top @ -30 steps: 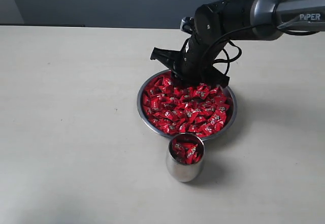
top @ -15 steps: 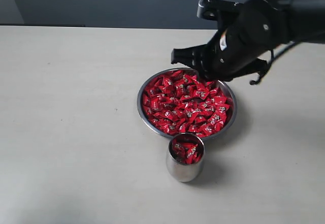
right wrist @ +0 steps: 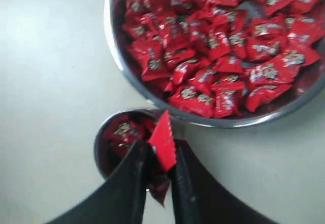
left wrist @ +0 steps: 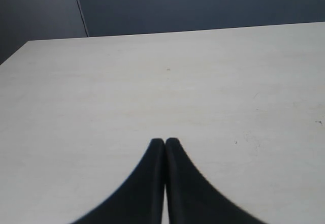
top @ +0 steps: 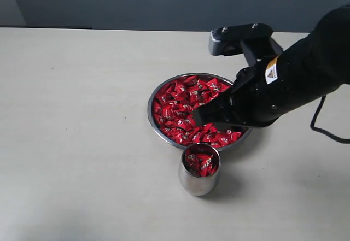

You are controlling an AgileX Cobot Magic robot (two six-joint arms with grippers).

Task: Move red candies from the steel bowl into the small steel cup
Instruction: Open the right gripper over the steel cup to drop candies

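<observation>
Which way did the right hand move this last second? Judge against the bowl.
Yes. The right hand, gripping a red candy, went from the far rim of the steel bowl toward the small steel cup.

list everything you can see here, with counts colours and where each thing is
table: one, pale beige, under everything
bowl: one, steel, mid-table
candies: many, red, heaped in the bowl
cup: one, steel, upright just beside the bowl, on the camera's side
cup candies: several, red, inside the cup
held candy: one, red, between the right fingers, over the cup in the right wrist view
right arm: one, black, reaching over the bowl
right fingers: two, black, shut on the held candy
left fingers: two, black, shut together over the table, holding nothing
</observation>
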